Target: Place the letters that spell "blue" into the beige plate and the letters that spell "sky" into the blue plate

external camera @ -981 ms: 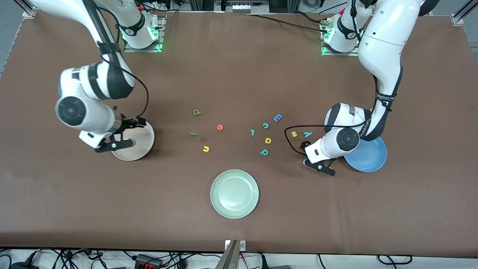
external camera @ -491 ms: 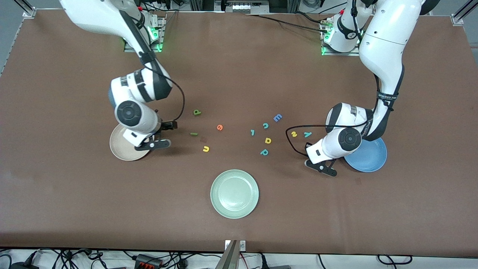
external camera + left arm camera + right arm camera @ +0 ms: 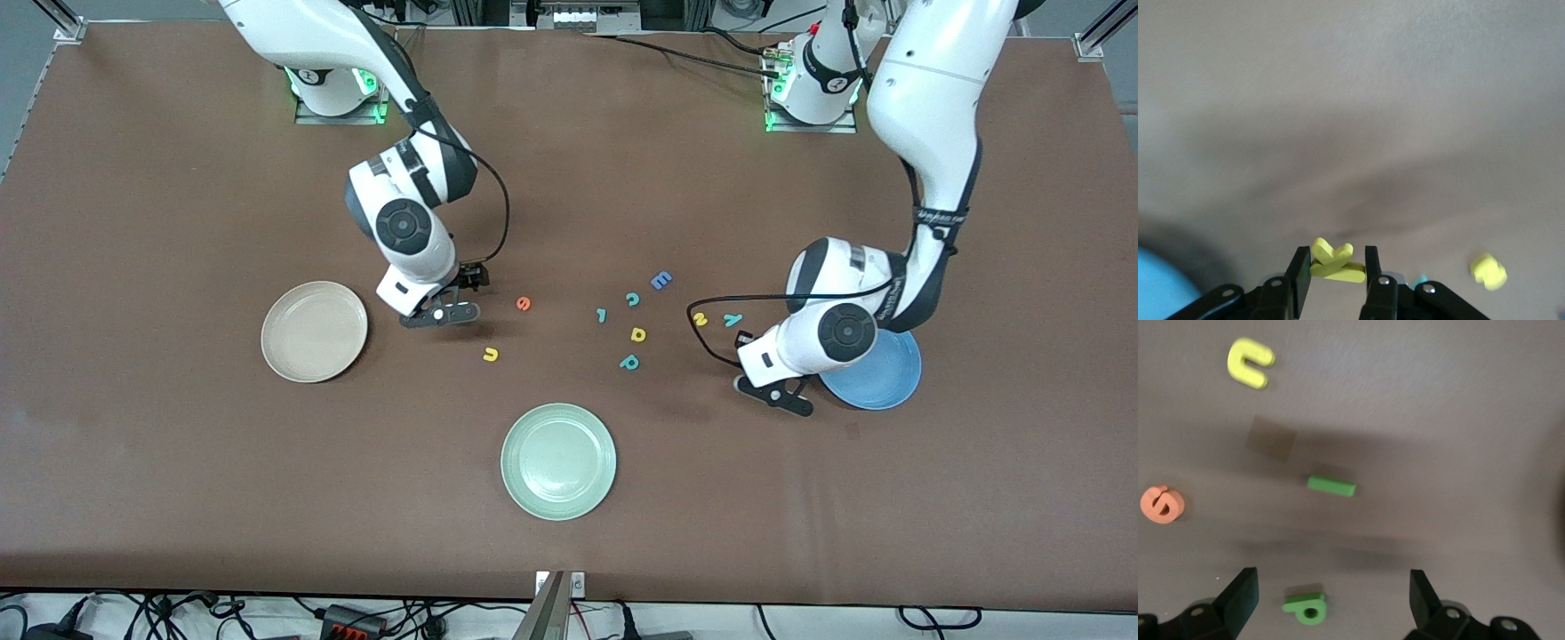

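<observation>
The left gripper [image 3: 1333, 277] has just closed on the yellow k [image 3: 1333, 262], held beside the blue plate [image 3: 880, 378], so a short carry should finish it. The right gripper [image 3: 1331, 597] has swung from the beige plate [image 3: 313, 331] mid-table, jaws wide over the green l [image 3: 1331, 485] and b [image 3: 1306, 609], with open tabletop around them.
</observation>
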Robot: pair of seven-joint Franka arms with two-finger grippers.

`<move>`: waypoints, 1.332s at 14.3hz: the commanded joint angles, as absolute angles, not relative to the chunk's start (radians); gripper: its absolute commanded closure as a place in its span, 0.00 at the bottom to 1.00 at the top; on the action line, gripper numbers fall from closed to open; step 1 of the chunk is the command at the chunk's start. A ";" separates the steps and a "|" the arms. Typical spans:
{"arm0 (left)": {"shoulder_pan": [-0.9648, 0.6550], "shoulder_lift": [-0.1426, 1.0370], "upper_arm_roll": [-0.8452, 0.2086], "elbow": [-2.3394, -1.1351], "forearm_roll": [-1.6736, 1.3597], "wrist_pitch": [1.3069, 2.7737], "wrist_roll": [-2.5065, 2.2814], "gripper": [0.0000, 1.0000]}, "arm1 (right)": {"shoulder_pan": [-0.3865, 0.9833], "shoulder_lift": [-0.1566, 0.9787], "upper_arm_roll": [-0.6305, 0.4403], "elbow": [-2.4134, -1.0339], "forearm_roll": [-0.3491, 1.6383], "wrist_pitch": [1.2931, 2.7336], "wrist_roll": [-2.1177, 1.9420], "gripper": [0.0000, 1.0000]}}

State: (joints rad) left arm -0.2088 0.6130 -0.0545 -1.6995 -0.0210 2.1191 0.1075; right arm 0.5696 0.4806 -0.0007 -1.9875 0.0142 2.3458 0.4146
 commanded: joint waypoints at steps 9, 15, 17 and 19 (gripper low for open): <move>-0.041 0.542 -0.032 -1.761 0.158 1.999 0.422 0.00 | 0.600 0.460 0.046 -2.100 0.026 2.425 0.448 0.00; -0.086 0.511 -0.185 -1.756 0.156 1.976 -0.023 0.00 | 0.603 0.472 0.046 -2.100 0.025 2.427 0.448 0.22; -0.110 0.521 -0.238 -1.756 0.156 1.997 -0.280 0.00 | 0.601 0.479 0.046 -2.099 0.025 2.427 0.448 0.22; -0.156 0.541 -0.250 -1.759 0.155 2.039 -0.485 0.00 | 0.601 0.483 0.046 -2.098 0.026 2.425 0.449 0.26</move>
